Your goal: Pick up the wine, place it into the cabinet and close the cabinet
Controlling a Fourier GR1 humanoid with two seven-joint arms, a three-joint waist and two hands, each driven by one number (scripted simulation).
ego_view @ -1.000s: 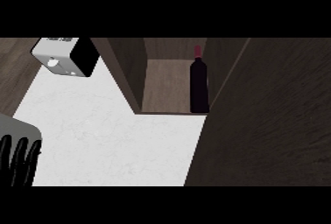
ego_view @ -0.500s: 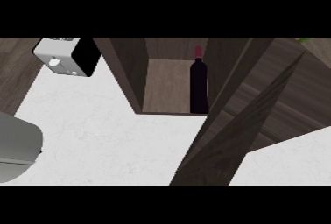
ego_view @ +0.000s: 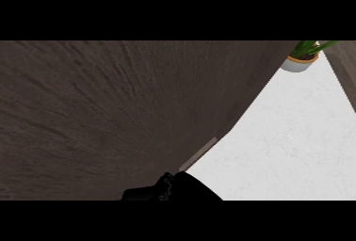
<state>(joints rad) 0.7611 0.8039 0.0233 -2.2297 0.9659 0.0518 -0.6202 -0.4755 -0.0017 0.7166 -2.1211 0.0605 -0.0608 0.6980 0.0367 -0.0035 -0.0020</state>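
Head view | black hand, seemingly the right, at near edge by dark brown wooden cabinet door; clenched or released cannot be told | probably swinging door closed | wine unseen, presumably behind door | white worktop open rightward; green plant in white pot far right

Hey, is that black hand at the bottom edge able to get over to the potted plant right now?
Probably yes, though it is far: only bare white counter lies between the hand and the potted plant at the far right, and the cabinet door stands off to the left.
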